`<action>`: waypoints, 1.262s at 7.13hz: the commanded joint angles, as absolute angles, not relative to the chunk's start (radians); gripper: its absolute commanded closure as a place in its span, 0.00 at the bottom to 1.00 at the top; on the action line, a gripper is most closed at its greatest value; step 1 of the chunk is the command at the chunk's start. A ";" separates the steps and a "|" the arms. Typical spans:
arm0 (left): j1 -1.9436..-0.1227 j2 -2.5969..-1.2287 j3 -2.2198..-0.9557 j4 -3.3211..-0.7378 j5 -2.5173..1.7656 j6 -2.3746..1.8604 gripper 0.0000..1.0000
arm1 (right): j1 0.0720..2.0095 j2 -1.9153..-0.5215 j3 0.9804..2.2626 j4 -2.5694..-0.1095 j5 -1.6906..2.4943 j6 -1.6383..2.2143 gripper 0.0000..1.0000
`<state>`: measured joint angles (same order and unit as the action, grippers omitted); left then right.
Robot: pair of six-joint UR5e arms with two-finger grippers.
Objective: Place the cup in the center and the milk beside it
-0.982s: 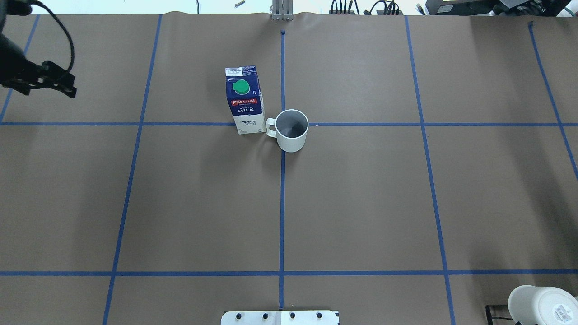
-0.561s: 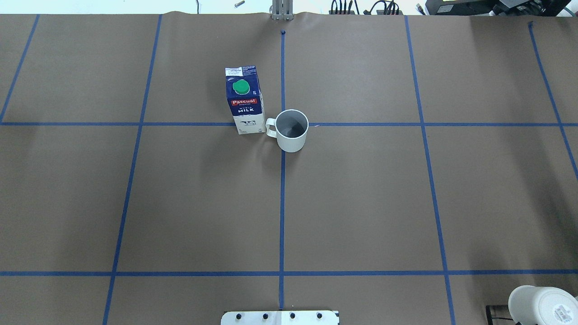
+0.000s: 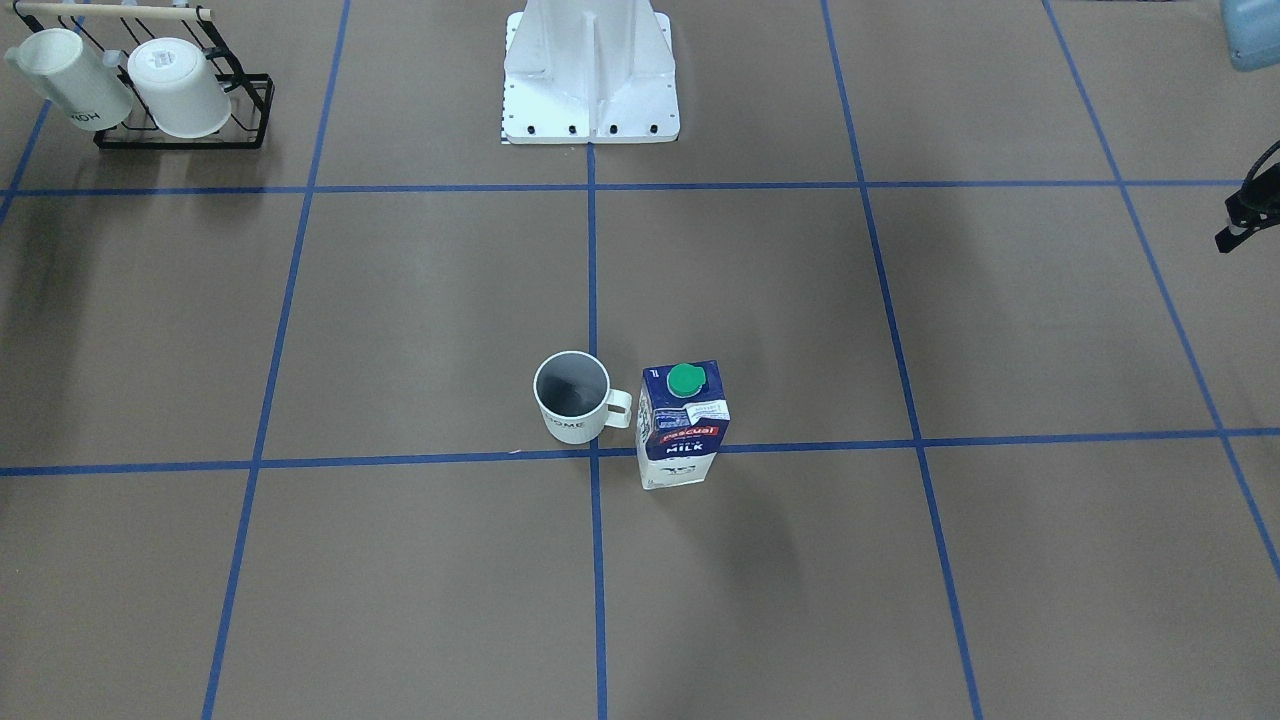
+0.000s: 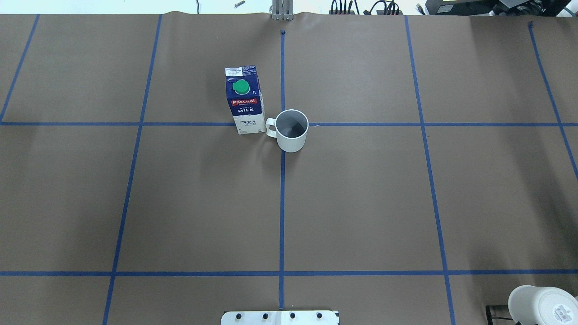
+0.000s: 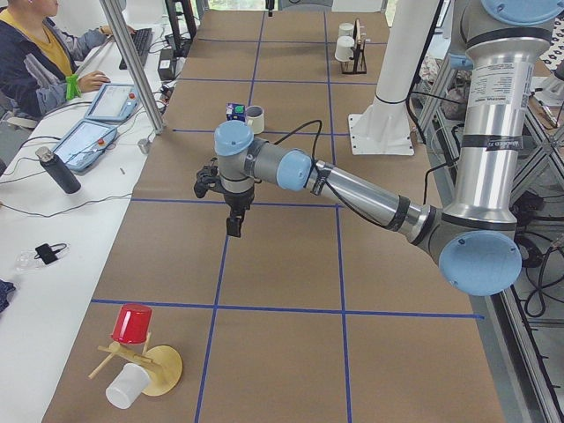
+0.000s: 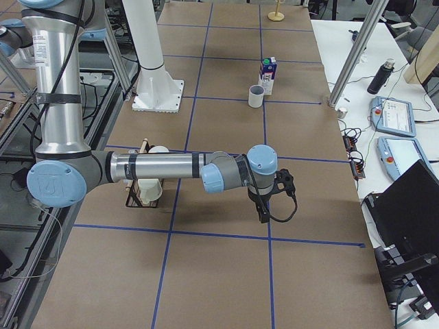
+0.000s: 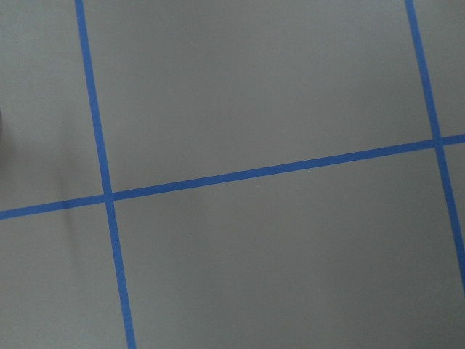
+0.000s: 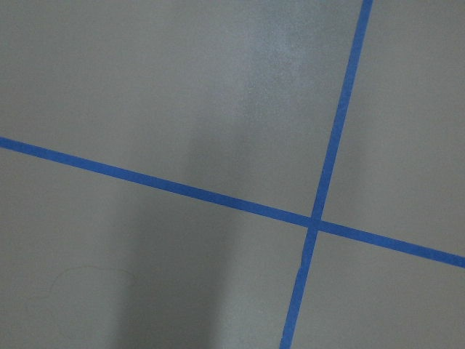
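The cup point(image 4: 292, 131) stands upright at the center point(image 3: 594, 453), the crossing of two blue tape lines, just on my side of it. It also shows in the front view point(image 3: 572, 398). Its handle points at the milk point(image 4: 244, 101), which stands upright close beside it on my left, seen too in the front view point(image 3: 682, 425). My left gripper point(image 5: 233, 222) hangs over the table far to the left; only a black bit of it shows at the front view's edge point(image 3: 1245, 215). My right gripper point(image 6: 263, 211) hangs far to the right. I cannot tell whether either is open or shut. Both wrist views show only paper and tape.
A black wire rack point(image 3: 180, 135) with two white mugs stands at my near right point(image 4: 542, 304). My base plate point(image 4: 280, 317) is at the near edge. A wooden stand with a red cup point(image 5: 132, 324) sits at the table's left end. An operator point(image 5: 35, 44) sits across the table.
My left gripper, seen at the overhead view's upper left a second ago, has moved out of that view to the left. The cup and milk have not moved.
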<state>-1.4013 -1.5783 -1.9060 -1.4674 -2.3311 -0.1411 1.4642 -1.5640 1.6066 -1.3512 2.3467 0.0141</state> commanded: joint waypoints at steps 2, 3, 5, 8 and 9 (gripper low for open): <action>-1.417 -1.568 -1.902 -1.471 -2.333 -0.127 0.02 | 1.450 -1.551 1.608 -1.348 2.345 0.026 0.00; -1.445 -1.553 -1.896 -1.468 -2.333 -0.041 0.02 | 1.436 -1.548 1.612 -1.347 2.345 0.055 0.00; -1.447 -1.549 -1.890 -1.470 -2.333 -0.040 0.02 | 1.436 -1.546 1.629 -1.345 2.344 0.060 0.00; -1.445 -1.551 -1.897 -1.470 -2.333 -0.040 0.02 | 1.437 -1.554 1.649 -1.347 2.344 0.058 0.00; -1.445 -1.552 -1.908 -1.470 -2.335 -0.040 0.02 | 1.437 -1.558 1.651 -1.347 2.345 0.057 0.00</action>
